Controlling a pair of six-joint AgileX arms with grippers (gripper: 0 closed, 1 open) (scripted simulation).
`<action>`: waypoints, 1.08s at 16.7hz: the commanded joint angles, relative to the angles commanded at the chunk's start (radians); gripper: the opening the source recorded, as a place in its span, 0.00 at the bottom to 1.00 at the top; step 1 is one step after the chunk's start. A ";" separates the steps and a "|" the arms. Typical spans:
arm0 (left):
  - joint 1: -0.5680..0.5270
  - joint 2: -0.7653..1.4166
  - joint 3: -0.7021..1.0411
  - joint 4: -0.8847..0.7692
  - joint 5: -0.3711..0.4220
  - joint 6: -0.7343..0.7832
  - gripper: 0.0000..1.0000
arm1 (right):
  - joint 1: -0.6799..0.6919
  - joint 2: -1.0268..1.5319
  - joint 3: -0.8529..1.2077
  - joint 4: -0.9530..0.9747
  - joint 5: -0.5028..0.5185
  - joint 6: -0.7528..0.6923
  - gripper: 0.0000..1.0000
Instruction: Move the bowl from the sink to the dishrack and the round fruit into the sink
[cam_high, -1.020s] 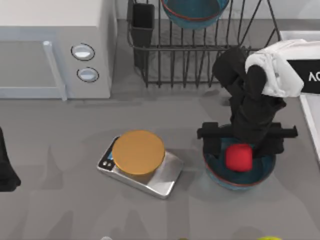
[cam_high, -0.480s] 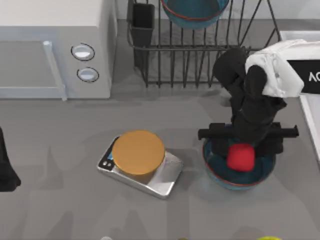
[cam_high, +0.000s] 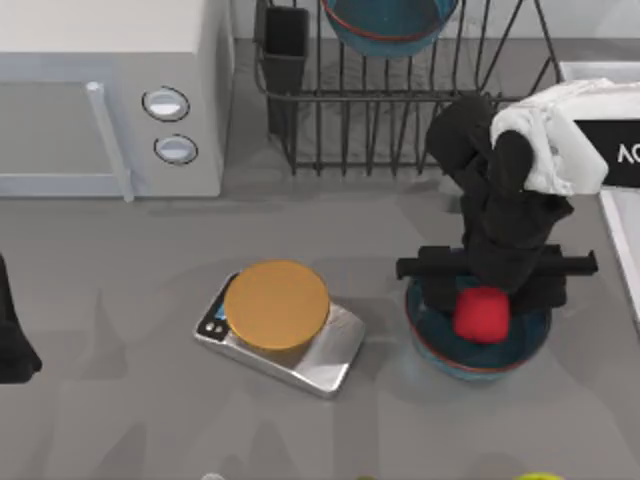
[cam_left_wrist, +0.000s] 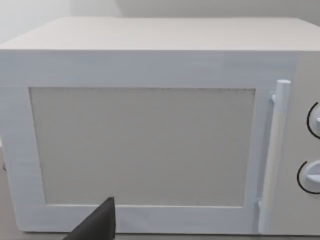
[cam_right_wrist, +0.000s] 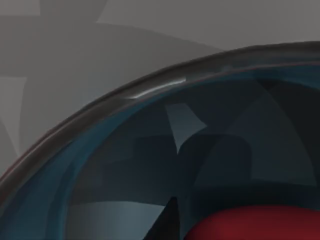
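A teal-blue bowl (cam_high: 440, 345) with a red-brown rim stands on the table at the right, and the red round fruit (cam_high: 482, 318) lies inside it. My right gripper (cam_high: 485, 300) hangs straight over this bowl, its fingers (cam_high: 428, 292) closed on the fruit from both sides. The right wrist view looks into the bowl (cam_right_wrist: 150, 92) with the fruit (cam_right_wrist: 260, 222) close below. A second, alike bowl (cam_high: 385, 25) sits in the black dishrack (cam_high: 400, 120) at the back. Part of the sink's (cam_high: 622, 250) pale rim runs along the right edge. My left arm (cam_high: 10, 345) is parked at the left edge.
A white microwave (cam_high: 100, 90) fills the back left, and the left wrist view faces its door (cam_left_wrist: 150, 150). A silver scale with an orange disc (cam_high: 277, 305) sits mid-table. The dark cutlery cup (cam_high: 287, 45) stands at the rack's left corner. A yellow-green thing (cam_high: 540, 477) peeks in at the front edge.
My right gripper has closed on the fruit in the bowl. The fruit looks shifted a touch to the right. The left arm has not moved.
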 joint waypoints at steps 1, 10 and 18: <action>0.000 0.000 0.000 0.000 0.000 0.000 1.00 | 0.005 -0.080 0.022 -0.058 0.026 -0.003 0.00; 0.000 0.000 0.000 0.000 0.000 0.000 1.00 | 0.005 -0.160 0.239 -0.370 0.024 -0.005 0.00; 0.000 0.000 0.000 0.000 0.000 0.000 1.00 | -0.001 -0.183 0.279 -0.415 0.021 -0.008 0.00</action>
